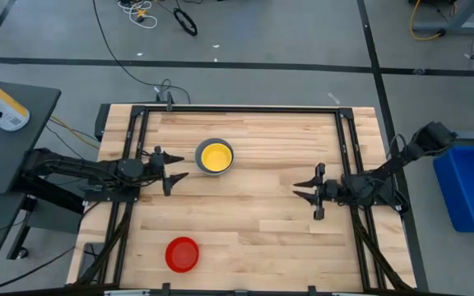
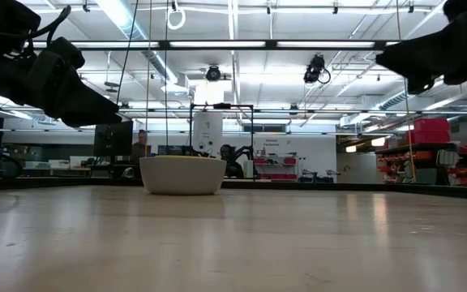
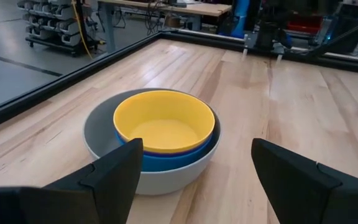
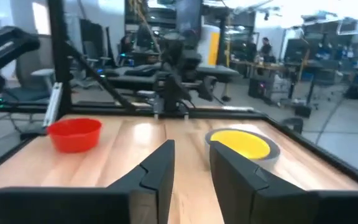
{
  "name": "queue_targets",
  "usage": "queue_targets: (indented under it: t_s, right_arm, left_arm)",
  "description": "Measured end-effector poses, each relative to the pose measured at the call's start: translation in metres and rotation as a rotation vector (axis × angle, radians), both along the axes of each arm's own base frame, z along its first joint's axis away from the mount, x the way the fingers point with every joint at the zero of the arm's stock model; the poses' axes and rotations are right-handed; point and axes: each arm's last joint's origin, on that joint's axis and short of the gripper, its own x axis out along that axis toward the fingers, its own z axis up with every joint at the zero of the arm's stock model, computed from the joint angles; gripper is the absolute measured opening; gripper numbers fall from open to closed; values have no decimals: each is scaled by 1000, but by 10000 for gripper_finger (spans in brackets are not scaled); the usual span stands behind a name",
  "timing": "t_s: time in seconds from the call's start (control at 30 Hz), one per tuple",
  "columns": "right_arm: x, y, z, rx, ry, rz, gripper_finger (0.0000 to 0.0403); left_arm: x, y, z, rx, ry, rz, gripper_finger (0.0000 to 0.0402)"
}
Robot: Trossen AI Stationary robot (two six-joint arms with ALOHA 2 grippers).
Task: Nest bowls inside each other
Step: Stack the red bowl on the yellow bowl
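- Already nested, the yellow bowl (image 3: 164, 121) sits inside a blue bowl (image 3: 185, 155), which sits inside the grey bowl (image 3: 101, 134); we see this stack toward the far middle of the counter (image 1: 253, 222) in the high view.
- We find the red bowl (image 1: 182, 254) alone, well apart from the stack, near the counter's front edge on the left side.
- We see the left gripper (image 1: 174, 170) just beside the stack, its fingers (image 3: 114, 174) spread wide and holding nothing (the bowls lie just ahead of them).
- We see the right gripper (image 1: 306, 189) over the right half of the counter, well apart from both the stack and the red bowl, its fingers (image 4: 157, 168) a narrow gap apart with nothing between them.
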Motion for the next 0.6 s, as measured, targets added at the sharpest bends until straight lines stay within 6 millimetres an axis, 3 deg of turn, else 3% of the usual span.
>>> queue_targets:
  t_s: [0.37, 0.6]
  right_arm:
    - [-34, 10, 13, -55, 5, -54, 123]
    - [-64, 15, 15, 8, 8, 233, 124]
  left_arm:
    - [0, 0, 0, -6, -2, 9, 306]
    - [0, 1, 0, -9, -6, 26, 306]
